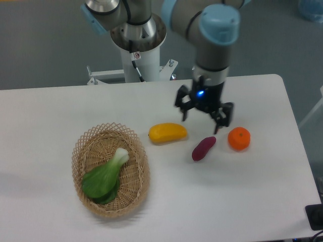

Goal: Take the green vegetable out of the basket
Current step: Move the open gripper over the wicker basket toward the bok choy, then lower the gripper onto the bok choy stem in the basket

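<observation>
Bok choy (104, 177): broad green leaves, pale stem.

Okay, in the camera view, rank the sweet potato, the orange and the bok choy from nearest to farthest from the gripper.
1. Sweet potato, just below the gripper.
2. Orange, off to the gripper's right in the picture, somewhat farther.
3. Bok choy, far to the lower left, lying in the basket.
</observation>
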Motion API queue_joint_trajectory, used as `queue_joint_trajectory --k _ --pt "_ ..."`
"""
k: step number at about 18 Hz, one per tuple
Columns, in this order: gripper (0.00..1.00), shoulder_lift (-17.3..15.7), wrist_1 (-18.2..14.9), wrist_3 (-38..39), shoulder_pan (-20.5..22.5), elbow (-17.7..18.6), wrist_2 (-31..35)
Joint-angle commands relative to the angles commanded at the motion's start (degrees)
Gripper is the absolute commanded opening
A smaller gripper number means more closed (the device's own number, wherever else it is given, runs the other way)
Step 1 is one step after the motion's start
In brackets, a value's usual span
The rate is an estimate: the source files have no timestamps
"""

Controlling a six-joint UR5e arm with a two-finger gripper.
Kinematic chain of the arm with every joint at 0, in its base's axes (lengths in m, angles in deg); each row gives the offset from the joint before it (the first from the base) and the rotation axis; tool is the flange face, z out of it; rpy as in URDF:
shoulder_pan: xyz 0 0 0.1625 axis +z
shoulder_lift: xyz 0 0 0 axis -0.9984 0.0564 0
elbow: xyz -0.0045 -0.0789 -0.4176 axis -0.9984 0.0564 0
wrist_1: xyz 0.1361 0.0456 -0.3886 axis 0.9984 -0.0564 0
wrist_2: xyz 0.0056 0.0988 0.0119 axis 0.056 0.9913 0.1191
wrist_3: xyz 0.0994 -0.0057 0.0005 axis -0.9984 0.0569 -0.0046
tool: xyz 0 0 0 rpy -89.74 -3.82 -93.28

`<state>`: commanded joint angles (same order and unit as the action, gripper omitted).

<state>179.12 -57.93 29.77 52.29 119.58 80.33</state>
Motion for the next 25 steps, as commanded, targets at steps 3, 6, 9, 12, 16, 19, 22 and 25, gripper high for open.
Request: queue_joint_trajectory --k 3,6,9,12,16,19,22,25 --pt "1.0 1.49 2.8 2.99 -3.25 2.64 0.35" --pt "1.0 2.72 7.11 2.56 -6.95 5.36 1.58" --pt "1.0 5.97 9.75 2.99 -10.02 5.99 2.98" --pt "1.0 7.47 10.28 2.91 -13.19 6.07 4.75" --pt "1.0 10.02 10.98 2.91 -14.86 6.16 6.23" --pt "1.0 11.08 11.43 3.08 -16.36 6.16 8.61" --pt "1.0 11.61 11.51 3.26 -16.45 5.98 8.7" --pt "1.0 12.66 13.53 3.43 -16.71 6.6 9.05"
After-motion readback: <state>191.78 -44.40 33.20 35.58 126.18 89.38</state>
